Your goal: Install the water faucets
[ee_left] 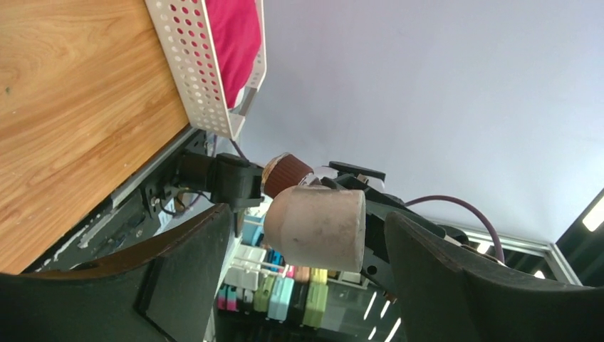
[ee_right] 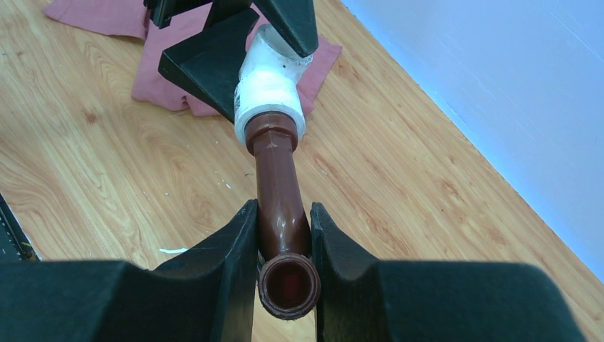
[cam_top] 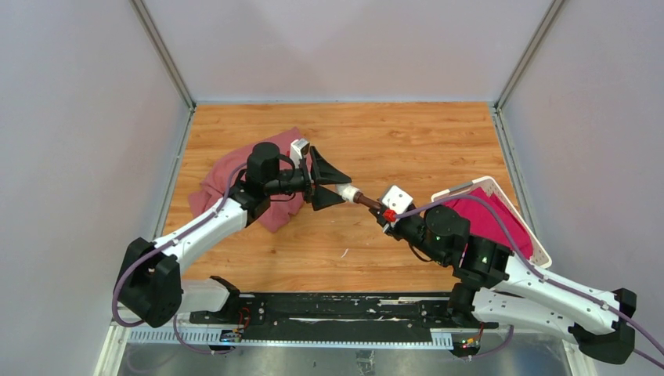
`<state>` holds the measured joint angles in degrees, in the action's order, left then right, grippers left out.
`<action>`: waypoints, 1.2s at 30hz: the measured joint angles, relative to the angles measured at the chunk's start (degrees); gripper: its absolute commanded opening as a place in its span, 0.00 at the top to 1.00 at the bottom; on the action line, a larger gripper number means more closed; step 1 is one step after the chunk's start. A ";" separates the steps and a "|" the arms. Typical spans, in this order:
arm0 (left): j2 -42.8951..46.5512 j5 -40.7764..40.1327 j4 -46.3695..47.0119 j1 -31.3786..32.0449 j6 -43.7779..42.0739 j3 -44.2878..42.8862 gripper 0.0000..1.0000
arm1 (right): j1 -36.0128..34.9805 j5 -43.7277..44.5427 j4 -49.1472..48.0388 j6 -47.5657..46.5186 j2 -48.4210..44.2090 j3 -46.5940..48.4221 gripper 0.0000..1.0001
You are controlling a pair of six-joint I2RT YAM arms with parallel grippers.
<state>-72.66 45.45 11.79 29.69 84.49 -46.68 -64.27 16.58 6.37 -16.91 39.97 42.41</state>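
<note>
The wooden counter (cam_top: 391, 133) fills the middle of the top view. Two arms reach over it and meet near its center. The left arm (cam_top: 203, 227) comes in from 8 o'clock. The right arm (cam_top: 540, 294) comes in from 4 o'clock.

A pink-red cloth (cam_top: 227, 176) lies crumpled on the counter at 9 o'clock, partly under the left arm. A white basket (cam_top: 501, 186) with small holes in its walls sits at 3 o'clock, and a red cloth (cam_top: 489, 215) lies inside it.

The tap and its fitting are held up in the air above the middle of the counter, between the two arms. The left jaws are still nearly wide open, just closing around the white fitting (ee_right: 272, 92). The brown tap (ee_right: 279, 192) sticks out of the fitting toward 4 o'clock in the top view. Its six-sided collar sits right against the white fitting. The right jaws are almost closed, squeezing the tap's shiny brown body from both sides. The tap's round open end pokes out between them, toward the right wrist camera.
</note>
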 measured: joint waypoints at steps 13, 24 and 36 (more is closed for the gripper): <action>-0.37 -1.70 5.79 0.00 4.79 0.90 0.68 | -0.46 0.52 -2.49 0.13 -0.39 -1.03 1.00; -0.35 -2.71 5.66 0.02 4.07 1.20 1.00 | -0.59 1.88 -7.63 5.92 -2.19 -5.33 1.00; 2.91 -5.20 4.66 0.13 1.01 1.60 0.12 | -0.59 0.59 -12.37 19.43 -3.61 -8.57 1.00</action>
<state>-69.76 40.25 16.45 29.82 85.49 -45.08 -64.86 17.17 -6.00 2.52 36.36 33.85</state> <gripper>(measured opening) 0.513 0.310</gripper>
